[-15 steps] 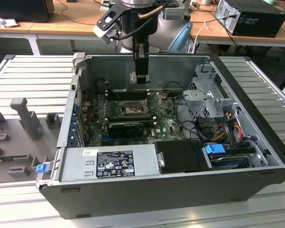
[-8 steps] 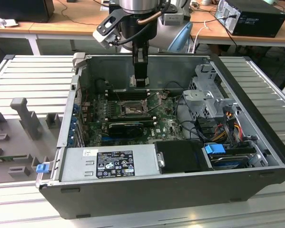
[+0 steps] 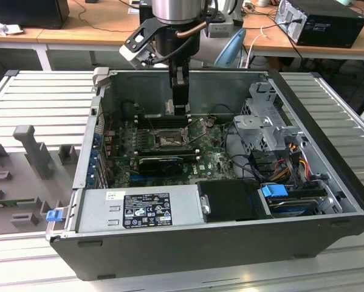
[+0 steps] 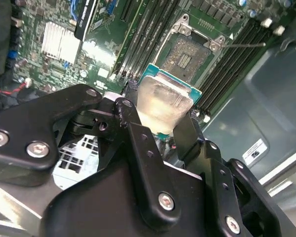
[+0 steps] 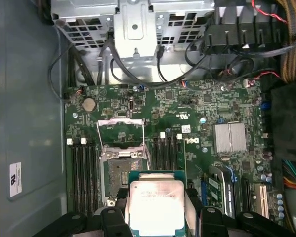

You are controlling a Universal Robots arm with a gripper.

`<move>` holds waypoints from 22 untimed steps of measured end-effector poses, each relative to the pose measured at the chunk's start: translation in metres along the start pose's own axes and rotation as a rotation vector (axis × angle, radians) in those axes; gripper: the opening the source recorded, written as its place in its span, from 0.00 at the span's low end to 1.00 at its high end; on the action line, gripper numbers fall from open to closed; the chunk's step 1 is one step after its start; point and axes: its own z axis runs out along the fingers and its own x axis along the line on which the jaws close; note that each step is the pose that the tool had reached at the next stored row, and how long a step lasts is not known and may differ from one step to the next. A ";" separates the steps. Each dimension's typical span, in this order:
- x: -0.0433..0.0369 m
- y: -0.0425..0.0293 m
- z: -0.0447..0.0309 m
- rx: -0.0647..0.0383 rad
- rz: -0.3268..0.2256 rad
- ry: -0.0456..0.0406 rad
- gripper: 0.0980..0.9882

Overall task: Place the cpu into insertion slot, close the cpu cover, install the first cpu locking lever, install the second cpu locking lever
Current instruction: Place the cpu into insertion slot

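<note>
Plainly, in both wrist views the gripper (image 4: 160,121) pinches the chip (image 4: 163,103) by two opposite edges, silver top showing, clear of the bare socket (image 4: 187,58). The first wrist view adds the cover (image 5: 120,132), swung open beside the socket. The exterior view shows the gripper hanging inside the computer case (image 3: 200,243), above the motherboard (image 3: 218,161).

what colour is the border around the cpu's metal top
Teal-green, rimming the silver-topped cpu; clearest in the second wrist view.

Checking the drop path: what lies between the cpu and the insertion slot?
Nothing; in the second wrist view the stretch from the cpu in the pincer to the insertion slot is bare.
</note>
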 end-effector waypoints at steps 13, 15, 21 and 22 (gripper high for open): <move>-0.0002 -0.0018 0.0210 0.001 -0.011 0.0012 0.48; -0.0002 -0.0020 0.0238 0.001 -0.011 0.0013 0.48; -0.0004 -0.0029 0.0349 0.002 -0.011 0.0010 0.48; -0.0004 -0.0033 0.0368 0.002 -0.012 0.0001 0.48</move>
